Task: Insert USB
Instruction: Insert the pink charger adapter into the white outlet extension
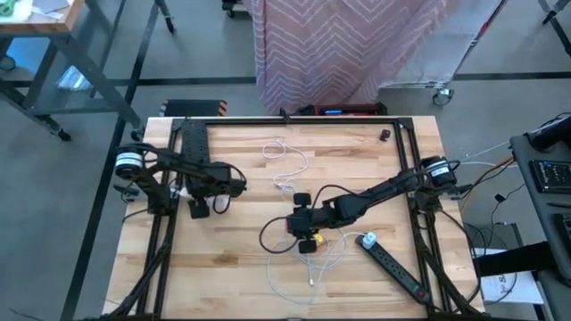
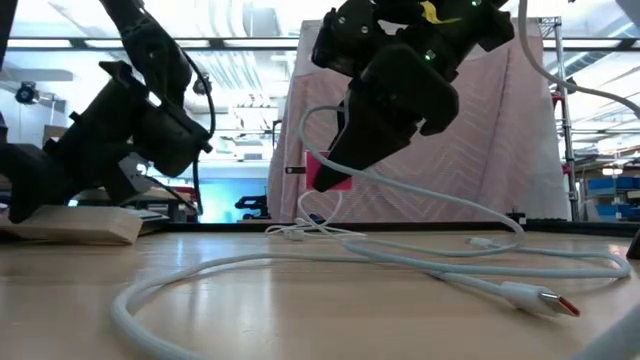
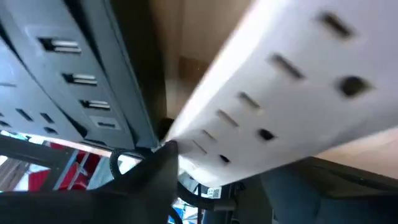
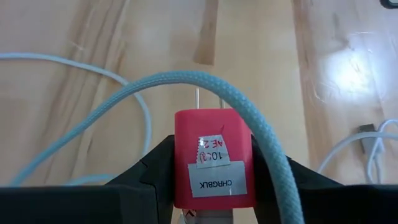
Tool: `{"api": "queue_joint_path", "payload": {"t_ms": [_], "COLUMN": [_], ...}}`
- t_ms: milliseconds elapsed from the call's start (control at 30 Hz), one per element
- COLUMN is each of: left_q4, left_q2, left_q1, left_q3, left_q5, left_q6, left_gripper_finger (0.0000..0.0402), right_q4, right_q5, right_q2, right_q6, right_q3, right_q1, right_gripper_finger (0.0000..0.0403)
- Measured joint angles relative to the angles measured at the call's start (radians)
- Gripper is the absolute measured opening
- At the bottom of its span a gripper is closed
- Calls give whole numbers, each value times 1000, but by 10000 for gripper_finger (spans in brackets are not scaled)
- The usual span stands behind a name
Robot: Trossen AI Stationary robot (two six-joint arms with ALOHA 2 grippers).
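Note:
My right gripper (image 1: 303, 223) is at the table's middle, shut on a red charger block (image 4: 213, 155) labelled CHRGBLK; its two metal prongs (image 4: 208, 98) point away from the wrist. A pale blue-white cable (image 4: 186, 78) arcs over the block's front and trails in loops across the table (image 2: 330, 262), one plug end (image 2: 548, 300) lying near the front edge. My left gripper (image 1: 207, 207) sits low at the table's left, close over a white power strip (image 3: 280, 106) that lies flat on the wood (image 2: 70, 225). My right gripper pinches the red block's two side faces (image 4: 179, 168) between its two fingers (image 4: 149, 171), at the end away from the prongs. The fingers slant downward. The block is lifted clear of the table (image 2: 330, 170), and the cable drapes across its front.
A black power strip (image 1: 192, 147) lies along the left rail, also close in the left wrist view (image 3: 68, 81). A second black strip (image 1: 397, 267) with a white plug (image 1: 368, 239) lies slanted at the near right. A thin white cable (image 1: 285, 160) loops at the far middle.

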Motion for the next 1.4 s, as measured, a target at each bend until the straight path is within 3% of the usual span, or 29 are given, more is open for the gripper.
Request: {"api": "queue_joint_path", "payload": {"t_ms": [267, 667, 1033, 1400], "left_q4": [4, 153, 764, 1144], "left_q2": [3, 8, 11, 61], "left_q1": [-103, -314, -358, -355], "left_q3": [3, 120, 121, 51], "left_q5": [3, 43, -2, 0], "left_q6": [-14, -91, 104, 179], "left_gripper_finger": [101, 49, 35, 35], "right_q4": [-1, -5, -59, -145], "right_q5": [0, 0, 0, 7], "right_q2": [-6, -13, -40, -36], "right_q6": [9, -26, 25, 19], "right_q3": [0, 45, 50, 50], "right_q1": [15, 15, 29, -15], "right_gripper_finger": [138, 138, 138, 138]}}
